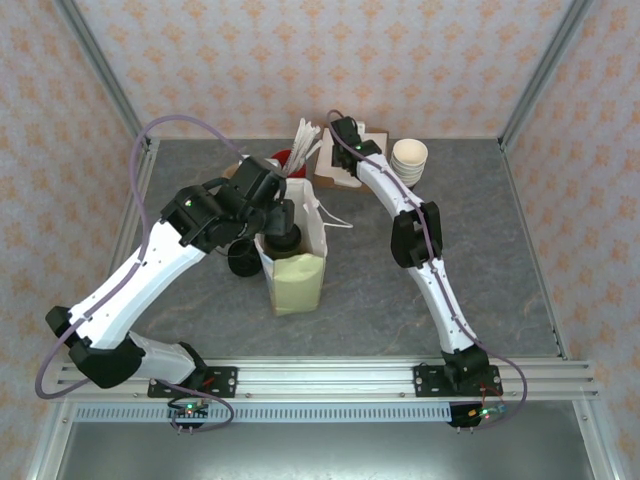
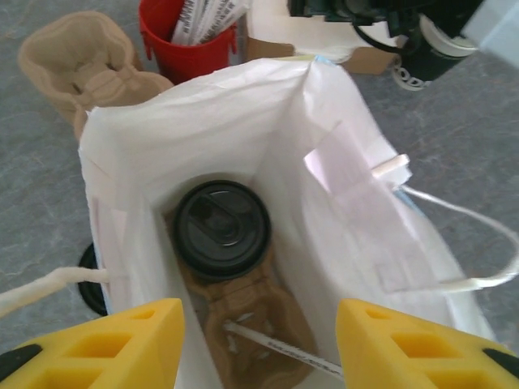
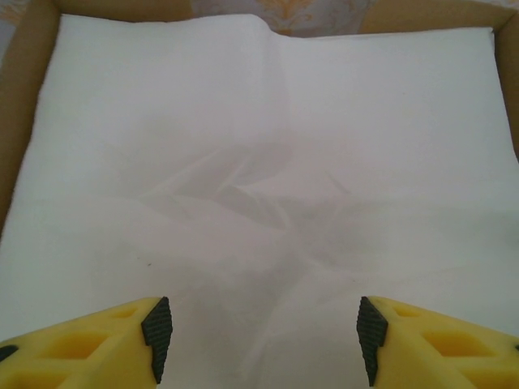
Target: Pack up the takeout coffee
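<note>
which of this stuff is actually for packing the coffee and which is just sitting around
For the job: coffee, bag, tray under the coffee.

Lying about: red cup, spare tray, cup stack, lids, napkins.

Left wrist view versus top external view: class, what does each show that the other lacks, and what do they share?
Left wrist adds the inside of the white bag: the takeout coffee, black-lidded, sits in a brown carrier at its bottom. Top external adds the whole left arm, the whole right arm and a stack of cream cups. Shared: the bag and the red container.
</note>
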Controlling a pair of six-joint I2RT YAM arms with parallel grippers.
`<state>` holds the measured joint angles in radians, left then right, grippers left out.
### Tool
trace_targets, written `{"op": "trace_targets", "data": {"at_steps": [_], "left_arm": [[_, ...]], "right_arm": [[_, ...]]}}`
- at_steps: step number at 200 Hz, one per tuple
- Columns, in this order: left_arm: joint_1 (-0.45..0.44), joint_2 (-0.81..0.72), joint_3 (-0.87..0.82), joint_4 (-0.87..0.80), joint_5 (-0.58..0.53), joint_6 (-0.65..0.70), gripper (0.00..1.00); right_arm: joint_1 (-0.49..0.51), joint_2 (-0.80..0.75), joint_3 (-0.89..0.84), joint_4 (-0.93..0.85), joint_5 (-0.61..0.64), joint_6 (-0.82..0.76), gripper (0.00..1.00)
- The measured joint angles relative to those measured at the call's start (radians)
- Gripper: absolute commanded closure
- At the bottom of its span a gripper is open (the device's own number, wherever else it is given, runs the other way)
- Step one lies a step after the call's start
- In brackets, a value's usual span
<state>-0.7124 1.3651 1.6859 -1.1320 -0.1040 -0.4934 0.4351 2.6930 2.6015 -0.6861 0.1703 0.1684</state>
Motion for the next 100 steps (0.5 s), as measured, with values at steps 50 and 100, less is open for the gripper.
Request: {"op": "trace_targets", "data": {"at_steps": [50,100], "left_arm": [[0.0,-0.025,0.032,0.001,0.027,-0.004,0.45],[0.0,-0.026,0.032,0.001,0.048,-0.004,0.45]], "right_arm": [[-0.01,0.033,0.0,0.0,0.006,0.015,0.35],[-0.01,0.033,0.0,0.004,0.006,0.019,0.34]]}}
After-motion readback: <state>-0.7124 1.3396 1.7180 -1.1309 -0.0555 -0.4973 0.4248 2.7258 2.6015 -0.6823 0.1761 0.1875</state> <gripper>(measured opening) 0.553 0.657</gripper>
